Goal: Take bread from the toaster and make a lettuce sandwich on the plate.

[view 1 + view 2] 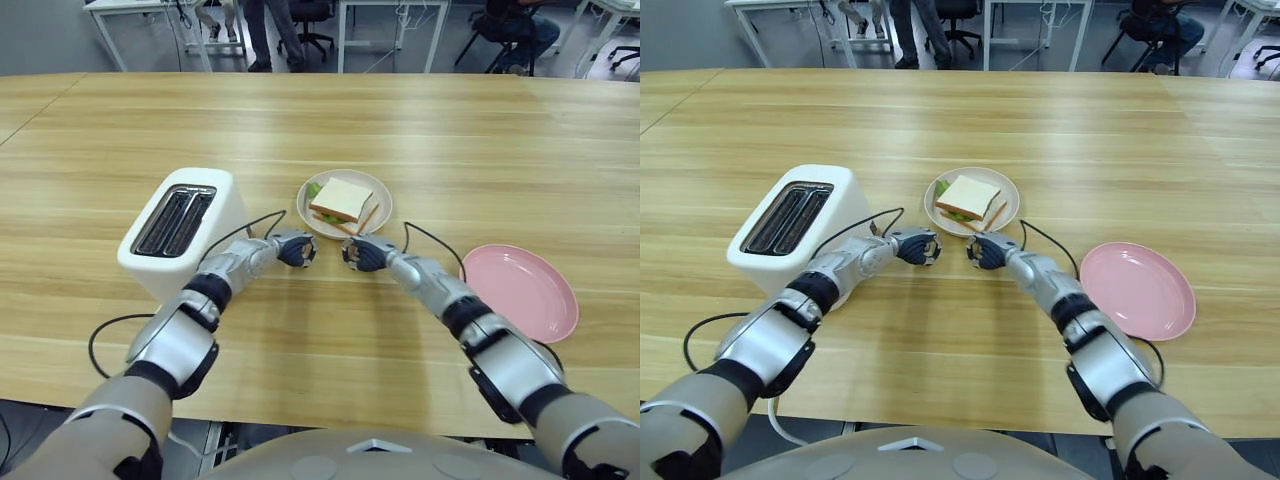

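A white toaster (pixel 183 227) stands at the left with both dark slots showing no bread. On a small cream plate (pixel 378 196) at the centre lies a sandwich (pixel 343 201): a bread slice on top, green lettuce (pixel 314 189) peeking out at its left, another slice under it. My left hand (pixel 294 248) rests just in front of the plate's left side, fingers curled, holding nothing. My right hand (pixel 364 253) sits in front of the plate's right side, also curled and holding nothing. The two hands face each other a few centimetres apart.
A pink plate (pixel 520 290) with nothing on it lies at the right near the table's front edge. Black cables (pixel 433 238) run along both forearms. Chairs, desks and people's legs stand beyond the table's far edge.
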Available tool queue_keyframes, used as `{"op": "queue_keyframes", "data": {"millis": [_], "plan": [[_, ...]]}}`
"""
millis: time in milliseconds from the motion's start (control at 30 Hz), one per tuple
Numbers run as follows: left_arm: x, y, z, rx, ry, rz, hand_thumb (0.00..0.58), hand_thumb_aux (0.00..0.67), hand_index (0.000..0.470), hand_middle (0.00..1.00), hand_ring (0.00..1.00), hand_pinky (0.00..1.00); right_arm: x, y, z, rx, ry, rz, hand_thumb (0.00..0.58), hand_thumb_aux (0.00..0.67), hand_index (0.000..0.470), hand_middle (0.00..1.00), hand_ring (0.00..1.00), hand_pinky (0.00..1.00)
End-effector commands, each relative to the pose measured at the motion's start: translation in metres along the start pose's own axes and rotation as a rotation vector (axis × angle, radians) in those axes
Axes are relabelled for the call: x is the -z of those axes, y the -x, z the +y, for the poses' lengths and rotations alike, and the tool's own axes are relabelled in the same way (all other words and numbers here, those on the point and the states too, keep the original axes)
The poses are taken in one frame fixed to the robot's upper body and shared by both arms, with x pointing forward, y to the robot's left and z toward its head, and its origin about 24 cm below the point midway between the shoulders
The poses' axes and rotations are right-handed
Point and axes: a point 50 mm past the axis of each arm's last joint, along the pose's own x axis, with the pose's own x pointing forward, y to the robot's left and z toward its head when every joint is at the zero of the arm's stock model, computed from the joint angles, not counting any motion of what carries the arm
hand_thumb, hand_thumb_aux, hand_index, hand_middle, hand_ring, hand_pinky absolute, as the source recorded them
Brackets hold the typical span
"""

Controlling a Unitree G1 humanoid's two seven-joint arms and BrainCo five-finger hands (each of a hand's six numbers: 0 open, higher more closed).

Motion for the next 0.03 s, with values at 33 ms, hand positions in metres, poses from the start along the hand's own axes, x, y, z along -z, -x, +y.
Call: {"op": "queue_keyframes", "data": {"millis": [33], "plan": [[-0.0113,0.0377,0.0026,0.003,0.08,-0.103,0.56,0.547,0.375,0.59,0.59,0.59,-0.0128,0.0404,-0.0135,-0.018,-0.135,-0.103,0.58,0.67,0.46,1.0,1.0,1.0]]}}
